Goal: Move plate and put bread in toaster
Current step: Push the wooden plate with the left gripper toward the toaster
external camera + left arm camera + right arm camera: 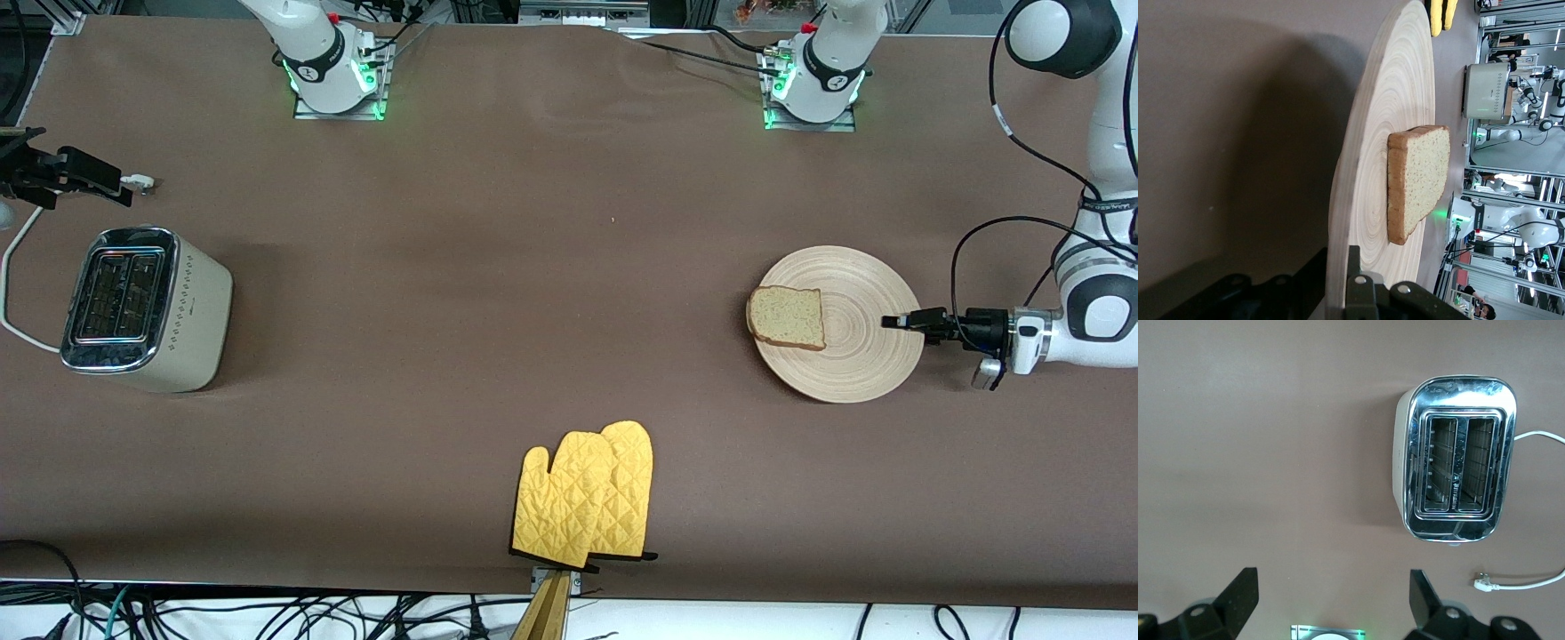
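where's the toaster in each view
Front view: the toaster stands at the right arm's end of the table, slots up.
Left wrist view: small, past the plate and bread, at.
Right wrist view: seen from above at.
Shared landmark: its white cord.

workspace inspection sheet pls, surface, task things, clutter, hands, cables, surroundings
Surface: brown table, no spills seen.
Job's things: bread lies on the plate at the left arm's end; toaster upright at the right arm's end, both slots empty.
Clutter: pair of yellow oven mitts at the table edge nearest the front camera.
Hands: left hand at the plate's rim, fingers on either side of the edge; right hand open in the air near the toaster, holding nothing.
Cables: white toaster cord with its plug loose on the table.
Surroundings: arm bases, cables and frames around the table.
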### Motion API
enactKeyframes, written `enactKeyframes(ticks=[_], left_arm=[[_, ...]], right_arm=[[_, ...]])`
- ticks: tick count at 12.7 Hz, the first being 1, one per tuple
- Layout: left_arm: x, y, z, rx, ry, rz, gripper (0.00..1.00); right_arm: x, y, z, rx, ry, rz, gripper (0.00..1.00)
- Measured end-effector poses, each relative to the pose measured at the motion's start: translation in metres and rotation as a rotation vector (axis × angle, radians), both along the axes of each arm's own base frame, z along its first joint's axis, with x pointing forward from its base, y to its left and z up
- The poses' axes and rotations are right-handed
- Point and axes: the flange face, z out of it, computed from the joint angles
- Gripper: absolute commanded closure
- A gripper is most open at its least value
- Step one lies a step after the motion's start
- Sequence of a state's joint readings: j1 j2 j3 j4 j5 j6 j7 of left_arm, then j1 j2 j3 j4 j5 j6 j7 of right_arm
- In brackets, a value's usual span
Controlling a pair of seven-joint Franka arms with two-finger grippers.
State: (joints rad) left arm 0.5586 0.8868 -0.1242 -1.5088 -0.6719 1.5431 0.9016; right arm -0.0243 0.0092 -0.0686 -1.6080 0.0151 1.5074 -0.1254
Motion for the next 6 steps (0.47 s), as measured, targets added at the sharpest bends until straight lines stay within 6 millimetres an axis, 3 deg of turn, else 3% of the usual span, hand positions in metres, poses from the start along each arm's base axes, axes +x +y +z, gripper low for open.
enactKeyframes(ticks=[3, 6], left_arm=[[0.012, -0.026, 0.007, -0.022, 0.018, -0.012, 1.00], [0.033, -0.080, 0.017, -0.025, 0.107, -0.013, 1.00]], right_arm=[[0.000, 0.000, 0.000, 0.000, 0.001, 0.000, 0.00], [0.000, 0.000, 0.000, 0.000, 0.001, 0.000, 0.00]])
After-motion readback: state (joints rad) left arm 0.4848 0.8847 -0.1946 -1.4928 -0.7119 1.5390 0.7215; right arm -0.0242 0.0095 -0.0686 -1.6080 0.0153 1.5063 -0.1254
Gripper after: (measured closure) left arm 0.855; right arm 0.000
